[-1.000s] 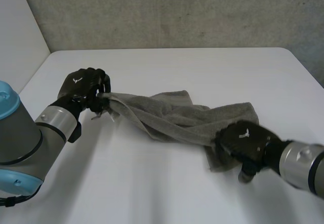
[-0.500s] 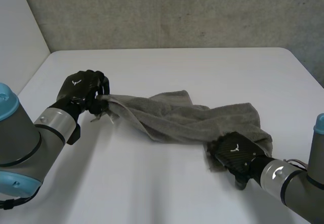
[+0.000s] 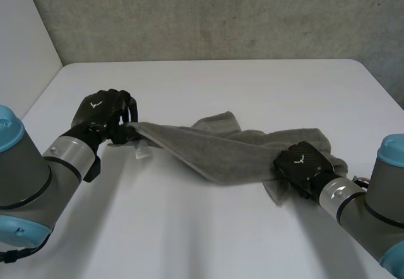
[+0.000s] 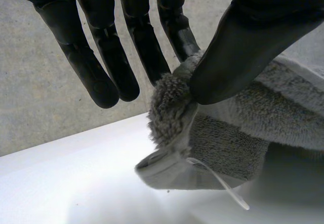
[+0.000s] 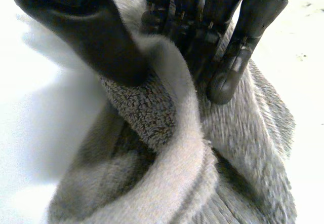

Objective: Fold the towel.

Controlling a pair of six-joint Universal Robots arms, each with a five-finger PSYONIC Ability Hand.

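Grey terry towel [image 3: 221, 149], bunched and stretched into a long band across frame center, rumpled toward right, white tag at left end.

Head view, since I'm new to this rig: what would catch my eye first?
A grey towel lies in a rumpled band across the white table, drawn out between two black hands. The left hand pinches a corner at one end, and the right hand grips the bunched cloth at the other.
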